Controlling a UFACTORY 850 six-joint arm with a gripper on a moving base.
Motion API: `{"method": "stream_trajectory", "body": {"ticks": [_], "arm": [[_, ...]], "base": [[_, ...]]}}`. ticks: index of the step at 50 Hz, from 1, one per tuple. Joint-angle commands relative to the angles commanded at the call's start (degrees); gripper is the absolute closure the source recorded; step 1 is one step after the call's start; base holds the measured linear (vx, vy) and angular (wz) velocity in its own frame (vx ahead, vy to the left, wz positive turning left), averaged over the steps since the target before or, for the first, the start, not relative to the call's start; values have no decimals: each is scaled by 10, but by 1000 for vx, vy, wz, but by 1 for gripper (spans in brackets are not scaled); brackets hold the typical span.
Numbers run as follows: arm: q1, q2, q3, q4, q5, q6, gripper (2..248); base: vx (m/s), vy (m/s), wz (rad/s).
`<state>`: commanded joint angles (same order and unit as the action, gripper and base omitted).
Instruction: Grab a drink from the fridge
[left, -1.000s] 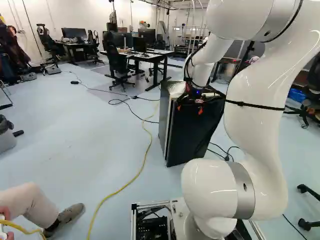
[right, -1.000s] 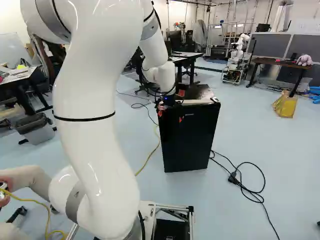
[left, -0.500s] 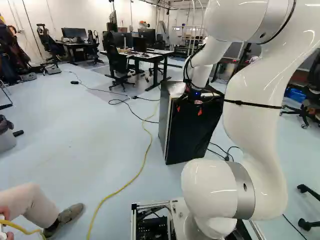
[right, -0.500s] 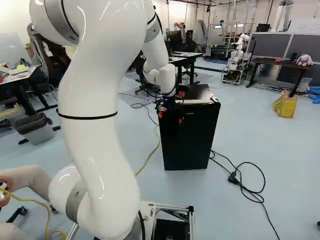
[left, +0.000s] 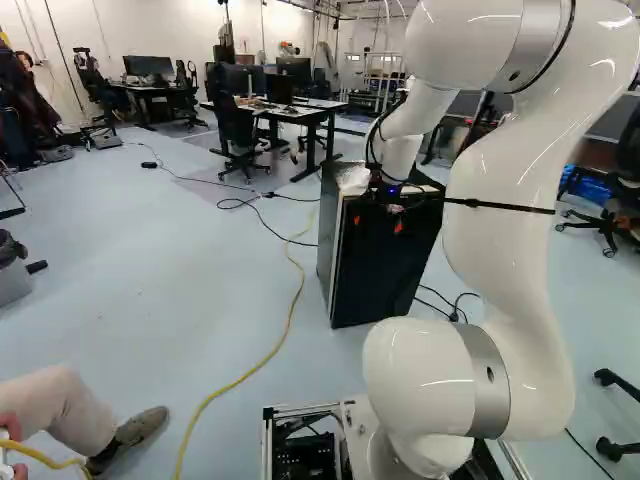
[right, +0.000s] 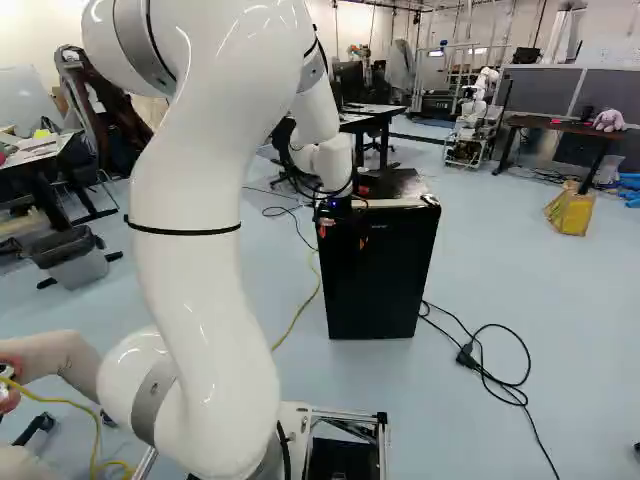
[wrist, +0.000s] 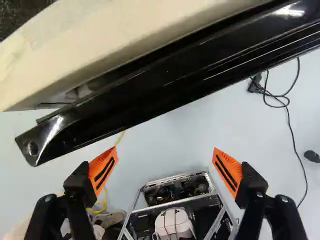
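A black fridge (right: 375, 290) is seen upright on the pale floor (left: 150, 270) ahead of the base (left: 356, 416) (a yellow cable (left: 240, 378) is trailed near it), while the arm's (left: 505, 265) orange-padded fingers (left: 398, 227) are spread wide near its upper front edge, with nothing gripped between them.

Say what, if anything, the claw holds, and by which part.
Nothing is held: the claw stands open by the fridge door, with only floor and the robot's own base showing between its pads.
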<state>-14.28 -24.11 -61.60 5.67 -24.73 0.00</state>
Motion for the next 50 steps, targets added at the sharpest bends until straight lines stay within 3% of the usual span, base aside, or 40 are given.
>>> {"method": "stream_trajectory", "body": {"ticks": [50], "arm": [[0,0,0,0,72,0,3]], "base": [[0,0,0]]}}
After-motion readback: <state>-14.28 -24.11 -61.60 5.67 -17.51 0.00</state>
